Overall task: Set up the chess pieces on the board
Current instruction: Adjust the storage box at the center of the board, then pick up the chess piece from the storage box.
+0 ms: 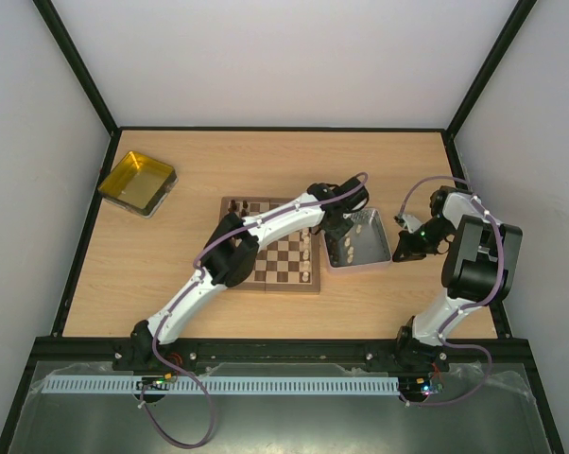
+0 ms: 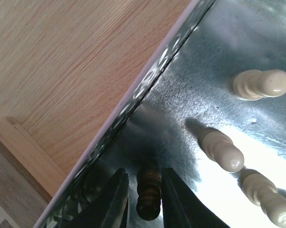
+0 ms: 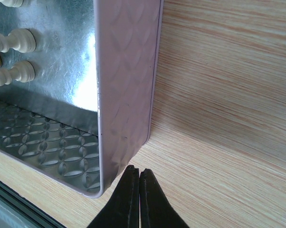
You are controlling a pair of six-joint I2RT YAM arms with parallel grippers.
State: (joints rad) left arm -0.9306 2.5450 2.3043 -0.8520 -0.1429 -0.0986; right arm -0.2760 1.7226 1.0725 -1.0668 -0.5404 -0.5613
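Pick step: left arm [image 1: 266, 225] stretched across the board [image 1: 289, 263], wrist tipped into the grey tray [image 1: 360, 266] on the bench [image 1: 171, 274], left tool [image 2: 144, 175] narrowed either side of a dark piece [image 2: 149, 194] standing by the tray wall, bite not discernible; next wants firm pinch, straight lift; right tool [image 3: 139, 175] closed, empty, outside tray corner.

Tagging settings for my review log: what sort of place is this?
Probably a lab robot cell: plain white walls and a black metal frame enclose a pale wooden table with white robot arms.

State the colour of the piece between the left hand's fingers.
Dark brown wooden chess piece, left wrist view.
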